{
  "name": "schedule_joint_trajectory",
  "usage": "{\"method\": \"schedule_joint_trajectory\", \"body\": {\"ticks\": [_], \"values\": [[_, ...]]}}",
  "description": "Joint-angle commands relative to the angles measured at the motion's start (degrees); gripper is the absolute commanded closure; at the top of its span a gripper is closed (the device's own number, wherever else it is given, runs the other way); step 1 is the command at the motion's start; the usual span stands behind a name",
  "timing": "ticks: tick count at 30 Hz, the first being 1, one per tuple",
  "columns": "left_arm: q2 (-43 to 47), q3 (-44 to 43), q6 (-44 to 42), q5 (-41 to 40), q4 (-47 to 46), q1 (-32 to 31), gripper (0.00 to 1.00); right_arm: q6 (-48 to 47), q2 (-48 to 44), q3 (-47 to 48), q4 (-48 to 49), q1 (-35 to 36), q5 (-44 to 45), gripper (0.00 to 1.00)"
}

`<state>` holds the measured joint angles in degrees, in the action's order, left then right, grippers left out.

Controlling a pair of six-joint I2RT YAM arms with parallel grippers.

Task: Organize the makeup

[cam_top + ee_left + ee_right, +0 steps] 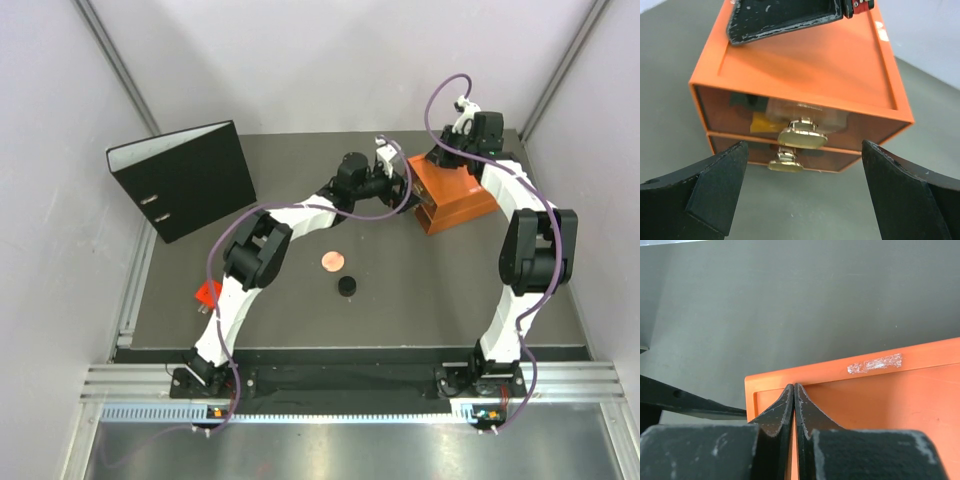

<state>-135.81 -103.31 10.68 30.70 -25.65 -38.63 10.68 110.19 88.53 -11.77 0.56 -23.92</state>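
— Well, where's the left gripper (804, 150)?
— I've got it spread wide, holding nothing, facing the orange box's (805, 65) gold knobs (802, 136) (something yellow (761, 123) shows through the top drawer). The pink-tan compact (331, 262) and black jar (346, 286) lie well apart from it, nearer the bases. The right gripper (794, 390) is pinched closed, empty, on the box top.

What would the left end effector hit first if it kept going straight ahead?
Probably the gold knob on the upper drawer of the orange box, which sits dead ahead of the open left end effector; exact depth is hard to judge.
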Motion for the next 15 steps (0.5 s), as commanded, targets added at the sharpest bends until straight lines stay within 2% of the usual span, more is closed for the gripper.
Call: {"method": "schedule_joint_trajectory", "body": {"ticks": [1, 3, 7, 11, 15], "values": [[5.82, 2.4, 6.44, 3.31, -3.09, 2.51, 0.01, -2.33, 5.82, -6.18, -17.23, -0.12, 5.38, 1.0], [6.17, 4.15, 6.03, 3.32, -3.27, 2.77, 0.01, -2.24, 5.82, -6.44, -17.32, -0.03, 5.47, 1.0], [6.52, 6.71, -0.64, 2.01, -3.36, 2.6, 0.01, -2.41, 5.56, -6.79, -17.32, -0.12, 5.47, 1.0], [3.63, 1.1, -7.41, 1.39, 7.52, 2.25, 0.01, -2.5, 5.39, -7.14, -17.32, -0.12, 5.64, 1.0], [1.52, -1.89, -12.17, -0.73, 10.36, 1.11, 0.01, -2.5, 5.65, -7.23, -17.32, -0.12, 5.64, 1.0]]}}
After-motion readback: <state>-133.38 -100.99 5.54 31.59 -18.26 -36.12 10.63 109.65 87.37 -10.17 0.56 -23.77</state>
